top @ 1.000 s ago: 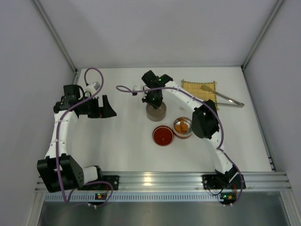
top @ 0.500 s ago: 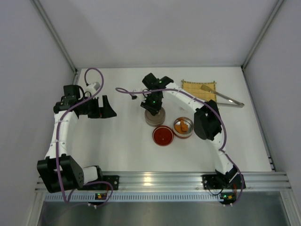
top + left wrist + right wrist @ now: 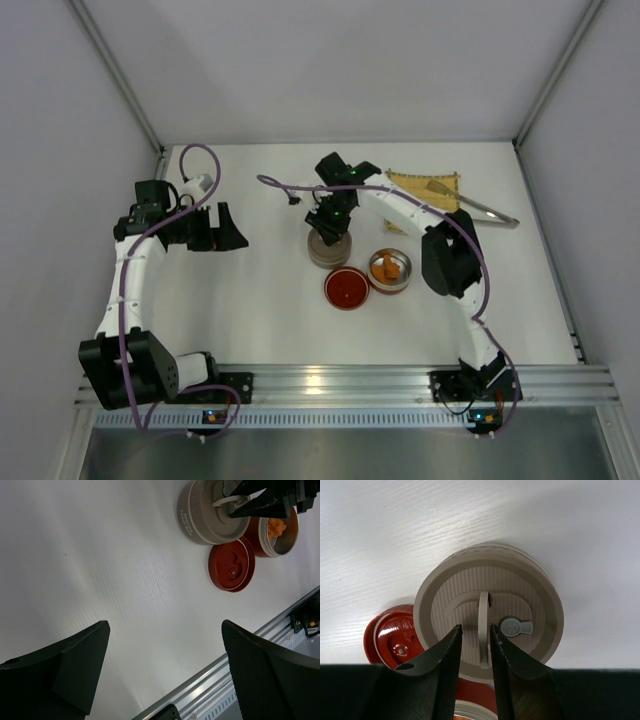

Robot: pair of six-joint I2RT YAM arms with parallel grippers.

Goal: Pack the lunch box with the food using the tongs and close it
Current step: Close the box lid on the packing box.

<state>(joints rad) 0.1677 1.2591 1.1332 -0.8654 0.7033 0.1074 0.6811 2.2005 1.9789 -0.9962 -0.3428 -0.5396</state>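
Observation:
The beige round lunch box (image 3: 329, 250) stands mid-table with its ribbed lid (image 3: 489, 607) on. My right gripper (image 3: 476, 627) hovers over it, its jaws slightly apart on either side of the lid's upright handle (image 3: 483, 615), with a small gap on each side. In the top view that gripper (image 3: 331, 226) covers the lid. Orange fried food (image 3: 389, 266) lies in a steel bowl (image 3: 286, 540). The silver tongs (image 3: 482, 208) rest across the yellow mat (image 3: 420, 190) at the back right. My left gripper (image 3: 165, 625) is wide open over bare table at the left (image 3: 226, 228).
A red lid (image 3: 347, 288) lies flat in front of the lunch box, touching the steel bowl's left side. The aluminium rail (image 3: 235, 680) runs along the near table edge. White walls enclose the table on three sides.
My right gripper's jaws have parted and let go of the lid handle, and its wrist has shifted slightly right. The left arm has not moved.

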